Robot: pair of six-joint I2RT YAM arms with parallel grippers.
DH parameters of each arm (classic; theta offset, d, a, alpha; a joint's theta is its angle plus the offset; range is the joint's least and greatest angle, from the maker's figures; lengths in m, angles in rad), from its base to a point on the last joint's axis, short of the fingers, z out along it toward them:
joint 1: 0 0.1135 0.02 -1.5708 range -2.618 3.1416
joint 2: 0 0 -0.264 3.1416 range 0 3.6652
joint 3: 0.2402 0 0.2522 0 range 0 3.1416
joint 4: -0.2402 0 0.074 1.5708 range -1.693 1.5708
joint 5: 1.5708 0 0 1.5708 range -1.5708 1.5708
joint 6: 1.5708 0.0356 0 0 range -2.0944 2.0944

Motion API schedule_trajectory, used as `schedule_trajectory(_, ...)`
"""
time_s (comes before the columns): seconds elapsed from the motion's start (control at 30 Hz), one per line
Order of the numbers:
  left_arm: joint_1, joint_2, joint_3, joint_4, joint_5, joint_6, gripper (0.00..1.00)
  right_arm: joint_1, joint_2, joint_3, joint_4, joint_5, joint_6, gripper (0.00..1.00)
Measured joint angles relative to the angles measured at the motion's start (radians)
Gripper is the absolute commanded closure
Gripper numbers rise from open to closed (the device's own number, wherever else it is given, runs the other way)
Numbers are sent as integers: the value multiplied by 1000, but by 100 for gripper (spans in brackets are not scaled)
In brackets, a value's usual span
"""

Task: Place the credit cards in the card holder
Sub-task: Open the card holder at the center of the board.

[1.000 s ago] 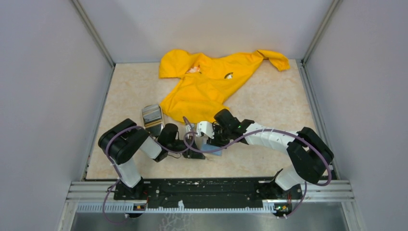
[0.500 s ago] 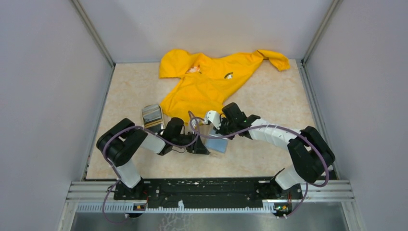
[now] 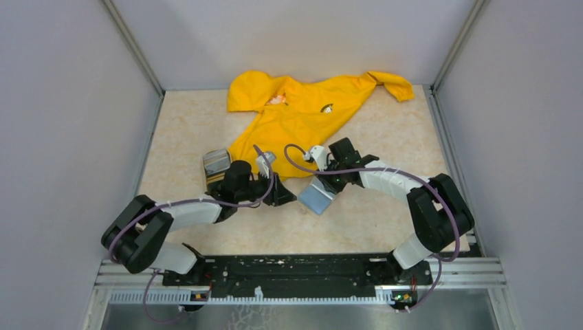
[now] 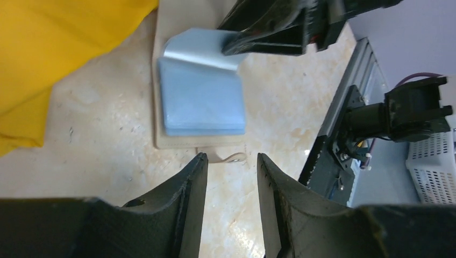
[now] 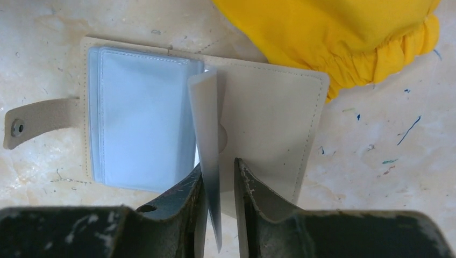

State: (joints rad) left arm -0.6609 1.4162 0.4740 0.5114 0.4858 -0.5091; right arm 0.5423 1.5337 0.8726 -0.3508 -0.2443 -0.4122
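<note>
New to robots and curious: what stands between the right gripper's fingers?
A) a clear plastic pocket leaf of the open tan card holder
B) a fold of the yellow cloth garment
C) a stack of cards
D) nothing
A: the right wrist view shows a clear plastic pocket leaf rising from the open tan card holder between the fingers of the right gripper.

The left arm (image 3: pixel 189 212) and right arm (image 3: pixel 385 182) have bulky black joints and white links. A purple cable (image 3: pixel 357 170) loops along each; black pincer fingers (image 5: pixel 177 199) look scuffed.
</note>
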Motion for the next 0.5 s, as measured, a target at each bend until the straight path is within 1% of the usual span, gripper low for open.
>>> schedule_trajectory(0.13,-17,6,0,87,23,-29,57,-14,5,0,1,15,48,73)
schedule_trajectory(0.27,-58,87,12,150,25,-62,64,-48,5,0,8,34,75,74)
schedule_trajectory(0.37,-90,182,63,166,10,-83,68,-77,5,0,11,41,85,76)
schedule_trajectory(0.5,-109,286,150,179,-26,-95,69,-94,5,0,13,51,92,84)
